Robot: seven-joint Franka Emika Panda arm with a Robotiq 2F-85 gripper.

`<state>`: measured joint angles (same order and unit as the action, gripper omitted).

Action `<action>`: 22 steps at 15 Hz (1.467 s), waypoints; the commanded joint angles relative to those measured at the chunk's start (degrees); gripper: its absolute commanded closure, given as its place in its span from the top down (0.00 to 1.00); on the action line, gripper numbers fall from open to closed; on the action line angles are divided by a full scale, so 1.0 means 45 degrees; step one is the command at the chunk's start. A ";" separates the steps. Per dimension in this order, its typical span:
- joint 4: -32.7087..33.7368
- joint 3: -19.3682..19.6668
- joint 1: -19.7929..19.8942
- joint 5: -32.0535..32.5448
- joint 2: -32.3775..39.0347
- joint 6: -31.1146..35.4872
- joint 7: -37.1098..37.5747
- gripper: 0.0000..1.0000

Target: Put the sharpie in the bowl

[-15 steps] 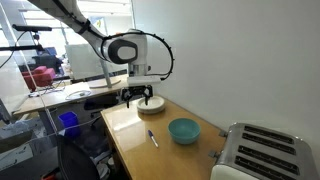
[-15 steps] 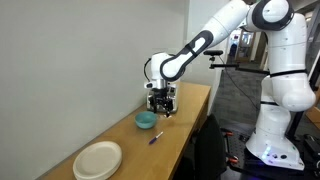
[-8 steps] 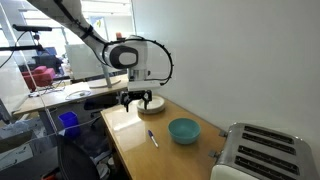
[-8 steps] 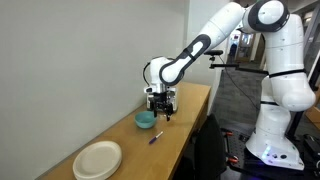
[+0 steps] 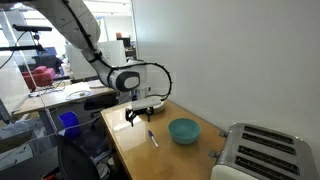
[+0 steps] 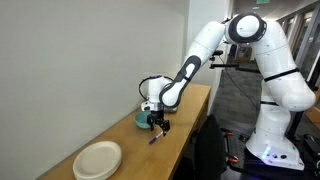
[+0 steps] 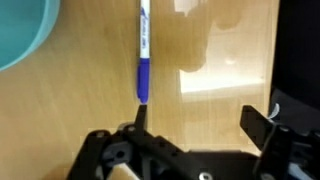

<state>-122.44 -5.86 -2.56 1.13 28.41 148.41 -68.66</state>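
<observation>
**Fingers wide above counter, sharpie loose near bowl**

Gripper (image 5: 140, 116) hangs low over the counter (image 5: 128, 150). Its fingers (image 7: 258, 122) are spread wide and hold nothing.

The sharpie (image 7: 142, 55) lies flat on the wood, apart from the bowl (image 7: 20, 30). In the wrist view its dark end sits just ahead of one finger, off-centre from the gap. Only bare counter lies between sharpie and bowl.

Surroundings:
- The toaster (image 5: 265, 152) stands at one end of the counter, close to the bowl.
- A white plate stack (image 6: 97, 160) sits at the opposite end.
- The wall runs close behind the bowl.
- The counter's open edge is on the sharpie's other side, with some bare wood before the drop.
- The arm partly hides the bowl in an exterior view (image 6: 144, 120).
</observation>
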 commanded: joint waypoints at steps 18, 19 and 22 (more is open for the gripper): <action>0.3809 -0.0476 0.0934 0.1195 0.3880 -0.0063 0.2031 0.45; 0.3818 -0.0472 0.0939 0.1210 0.3866 -0.0059 0.2028 0.36; 0.3843 -0.0458 0.0944 0.1269 0.3841 -0.0083 0.2024 0.14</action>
<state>-105.35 -7.00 0.90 4.50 45.84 149.58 -62.42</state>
